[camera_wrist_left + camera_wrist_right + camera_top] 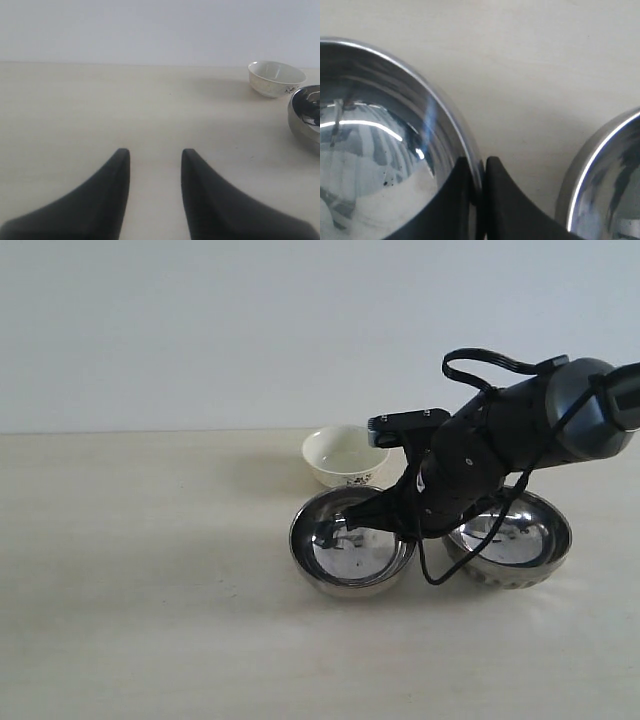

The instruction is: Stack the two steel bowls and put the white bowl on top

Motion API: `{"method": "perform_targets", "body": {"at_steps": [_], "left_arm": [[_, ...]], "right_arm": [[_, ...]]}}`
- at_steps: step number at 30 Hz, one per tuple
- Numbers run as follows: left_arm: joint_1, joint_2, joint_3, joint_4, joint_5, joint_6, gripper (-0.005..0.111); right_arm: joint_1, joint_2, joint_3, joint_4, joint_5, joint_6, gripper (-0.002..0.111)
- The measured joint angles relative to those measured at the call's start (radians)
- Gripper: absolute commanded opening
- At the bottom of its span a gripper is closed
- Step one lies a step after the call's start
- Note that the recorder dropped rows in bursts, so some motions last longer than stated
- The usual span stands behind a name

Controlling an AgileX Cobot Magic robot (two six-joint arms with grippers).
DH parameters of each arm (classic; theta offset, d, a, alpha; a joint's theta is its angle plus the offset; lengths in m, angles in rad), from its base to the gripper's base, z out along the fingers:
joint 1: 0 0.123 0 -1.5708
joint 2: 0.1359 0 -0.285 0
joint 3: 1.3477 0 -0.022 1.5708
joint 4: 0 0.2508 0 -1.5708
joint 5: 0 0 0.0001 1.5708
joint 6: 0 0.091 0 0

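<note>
Right fingers (457, 200) clamp the rim of the smooth steel bowl (380, 150); left fingers (95, 205) stand apart above the surface (100, 100)

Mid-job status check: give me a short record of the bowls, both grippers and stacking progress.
smooth steel bowl: on the table, rim pinched by right gripper
ribbed steel bowl: beside it, a gap between them, not stacked
white bowl: upright, empty, behind them in the exterior view, untouched
right gripper: shut on smooth steel bowl rim, one finger inside, one outside
left gripper: open, holding nothing, over bare table
stacking: not begun
</note>
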Motion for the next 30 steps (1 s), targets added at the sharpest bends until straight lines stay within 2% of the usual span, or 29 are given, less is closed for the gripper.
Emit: {"method": "perform_targets", "body": {"at_steps": [3,7,9,18,25,30], "left_arm": [[0.0,0.0,0.0,0.0,0.0,0.0,0.032],[0.0,0.0,0.0,0.0,0.0,0.0,0.032],[0.0,0.0,0.0,0.0,0.0,0.0,0.032],[0.0,0.0,0.0,0.0,0.0,0.0,0.032],[0.0,0.0,0.0,0.0,0.0,0.0,0.032],[0.0,0.0,0.0,0.0,0.0,0.0,0.032]], "right_arm": [[0.0,0.0,0.0,0.0,-0.002,-0.006,0.007],[0.0,0.002,0.0,-0.004,0.013,-0.013,0.035],[0.0,0.002,0.0,-0.004,0.021,-0.013,0.043],[0.0,-0.011,0.0,-0.004,0.07,-0.017,0.043],[-0.002,-0.218,0.0,-0.024,0.143,-0.017,0.043],[-0.166,-0.282,0.0,-0.033,0.356,-0.028,0.043]]}}
